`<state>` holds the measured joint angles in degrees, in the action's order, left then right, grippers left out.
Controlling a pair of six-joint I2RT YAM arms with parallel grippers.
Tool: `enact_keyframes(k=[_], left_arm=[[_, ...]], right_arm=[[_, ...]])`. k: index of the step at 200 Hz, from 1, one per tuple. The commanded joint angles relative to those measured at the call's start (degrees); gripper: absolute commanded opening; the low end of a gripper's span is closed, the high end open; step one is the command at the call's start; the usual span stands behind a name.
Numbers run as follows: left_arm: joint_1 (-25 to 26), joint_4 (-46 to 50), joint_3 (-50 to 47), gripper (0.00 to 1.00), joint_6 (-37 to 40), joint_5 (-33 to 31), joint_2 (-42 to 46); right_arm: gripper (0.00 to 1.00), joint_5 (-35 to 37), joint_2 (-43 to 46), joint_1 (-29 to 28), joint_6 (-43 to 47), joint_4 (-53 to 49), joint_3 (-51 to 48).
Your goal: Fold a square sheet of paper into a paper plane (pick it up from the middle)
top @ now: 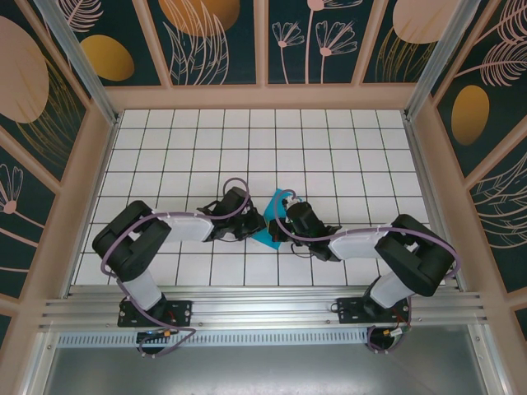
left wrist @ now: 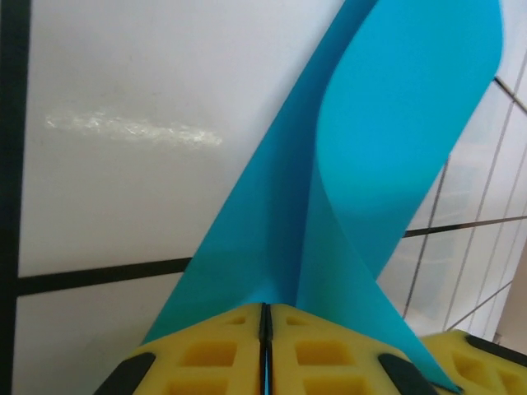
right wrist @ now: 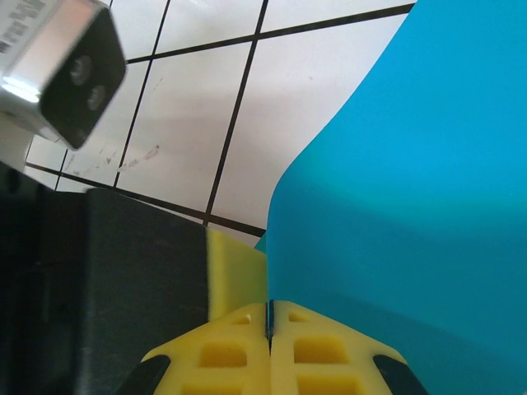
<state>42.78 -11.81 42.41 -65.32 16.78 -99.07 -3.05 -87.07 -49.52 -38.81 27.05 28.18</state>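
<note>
Left gripper [left wrist: 265,329]: pads pressed together on the square sheet of paper [left wrist: 395,123]. Right gripper [right wrist: 269,319]: pads likewise clamped on it. The sheet bows up between them, midway across the tabletop [top: 329,140], nearer its near edge. Risk: diverging arms would tear it, and uneven travel would skew the crease.

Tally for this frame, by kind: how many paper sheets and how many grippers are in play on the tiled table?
Teal-blue paper sheet: 1
Grippers: 2, the left gripper and the right gripper, each shut on the sheet
Total: 3
</note>
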Motion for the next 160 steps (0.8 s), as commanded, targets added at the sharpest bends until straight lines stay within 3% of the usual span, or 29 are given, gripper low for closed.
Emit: enact_keyframes(k=[1,160], left_arm=[[0.54,0.42,0.75,0.11,0.89,-0.08,-1.91],[0.51,4.52,1.53,0.12,3.29,-2.54,-3.88]], right_arm=[[0.0,-0.32,-0.33,0.08,-0.58,-0.83,-0.48],[0.0,-18.49,-1.12,11.74,7.28,-1.38,-1.65]])
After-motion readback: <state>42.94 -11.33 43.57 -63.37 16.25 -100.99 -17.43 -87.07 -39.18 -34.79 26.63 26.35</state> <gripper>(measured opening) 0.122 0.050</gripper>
